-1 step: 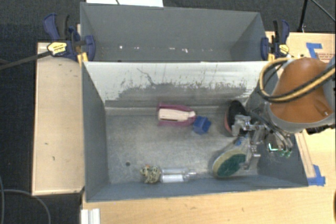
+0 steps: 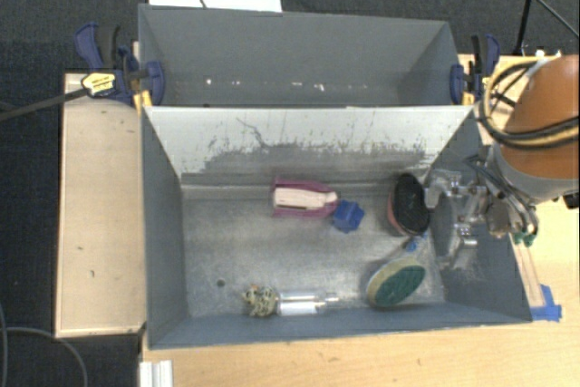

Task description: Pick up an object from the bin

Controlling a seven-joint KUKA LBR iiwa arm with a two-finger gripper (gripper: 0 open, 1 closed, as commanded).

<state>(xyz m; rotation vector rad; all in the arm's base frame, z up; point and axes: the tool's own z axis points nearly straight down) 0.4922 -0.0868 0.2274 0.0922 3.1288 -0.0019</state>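
**Gripper low at the bin's right wall, between a black disc and a green pad**

The gripper [image 2: 453,242] hangs inside the grey bin [image 2: 231,249], close to its right wall, on the end of the arm [image 2: 544,136] that comes in from the right with an orange cover and dark cables looped round it. Whether the gripper is apart or together cannot be told from this angle, and nothing can be seen clamped in it.

Two things lie nearest. A black disc [image 2: 410,204] with a red edge stands tilted on the bin floor just left of the gripper, toward the back. A green oval pad [image 2: 396,283] with a pale rim lies just left of and below the gripper, toward the front. The gripper sits between the two; whether it touches either is not clear, and which one it is over cannot be told.

The rest is spread out further left. A small blue piece [image 2: 347,216] lies near the disc, touching or almost touching a pink and purple block [image 2: 304,198] at mid-back. Along the front wall lies a clear tube [image 2: 304,303], with a mossy lump [image 2: 262,300] at its left end.
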